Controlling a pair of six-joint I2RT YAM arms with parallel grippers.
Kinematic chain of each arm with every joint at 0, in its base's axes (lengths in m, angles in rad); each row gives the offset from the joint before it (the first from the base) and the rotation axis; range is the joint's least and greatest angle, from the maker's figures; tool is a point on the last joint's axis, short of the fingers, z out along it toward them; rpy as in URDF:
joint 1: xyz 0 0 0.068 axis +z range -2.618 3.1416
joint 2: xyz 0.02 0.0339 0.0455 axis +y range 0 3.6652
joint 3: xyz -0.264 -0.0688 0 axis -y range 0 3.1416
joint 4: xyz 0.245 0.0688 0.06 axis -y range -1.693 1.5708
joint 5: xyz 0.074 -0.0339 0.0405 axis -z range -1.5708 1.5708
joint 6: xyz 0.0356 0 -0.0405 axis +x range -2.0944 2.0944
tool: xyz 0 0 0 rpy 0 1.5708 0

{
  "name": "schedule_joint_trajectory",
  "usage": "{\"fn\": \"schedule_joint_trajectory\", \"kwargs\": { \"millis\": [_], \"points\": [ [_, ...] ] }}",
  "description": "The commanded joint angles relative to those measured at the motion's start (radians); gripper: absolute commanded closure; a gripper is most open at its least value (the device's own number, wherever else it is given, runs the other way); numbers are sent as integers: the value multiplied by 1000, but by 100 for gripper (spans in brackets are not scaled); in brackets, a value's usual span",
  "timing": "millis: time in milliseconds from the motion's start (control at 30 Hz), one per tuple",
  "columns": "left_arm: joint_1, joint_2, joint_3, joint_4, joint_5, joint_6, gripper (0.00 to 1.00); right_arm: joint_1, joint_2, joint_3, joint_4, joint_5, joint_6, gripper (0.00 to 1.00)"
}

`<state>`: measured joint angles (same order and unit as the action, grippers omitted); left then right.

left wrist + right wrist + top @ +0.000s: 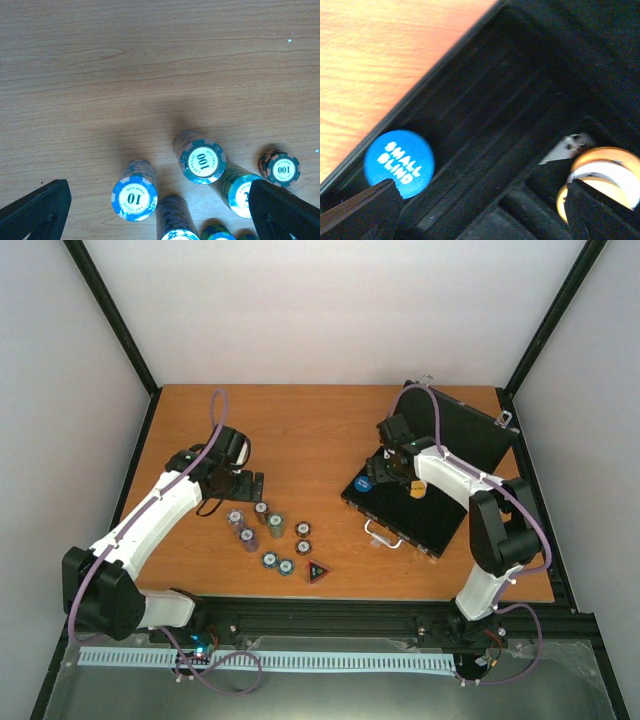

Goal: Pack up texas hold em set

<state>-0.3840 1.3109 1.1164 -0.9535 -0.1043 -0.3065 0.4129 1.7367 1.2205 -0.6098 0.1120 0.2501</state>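
Wooden tabletop and chip stacks are framed between parted jaws of the left gripper; the SMALL BLIND disc is seen between open jaws of the right gripper.

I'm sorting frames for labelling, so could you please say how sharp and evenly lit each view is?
Top external: evenly lit, though the chip stacks are too small to read. Left wrist: sharp, numerals legible, a soft shadow on the table. Right wrist: blurred, the table washed out, yet the blue disc reads clearly.
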Motion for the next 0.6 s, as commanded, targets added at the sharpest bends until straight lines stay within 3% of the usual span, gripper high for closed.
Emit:
{"fn": "schedule_joint_trajectory", "kwargs": {
  "millis": [0, 567],
  "points": [
    [-4, 4, 12, 8, -3, -7, 0, 15, 21, 34, -20, -113, -57, 10],
    [-4, -10, -13, -1, -13, -31, 0, 70, 165, 125, -37, -155, -254, 11]
  ]
}}
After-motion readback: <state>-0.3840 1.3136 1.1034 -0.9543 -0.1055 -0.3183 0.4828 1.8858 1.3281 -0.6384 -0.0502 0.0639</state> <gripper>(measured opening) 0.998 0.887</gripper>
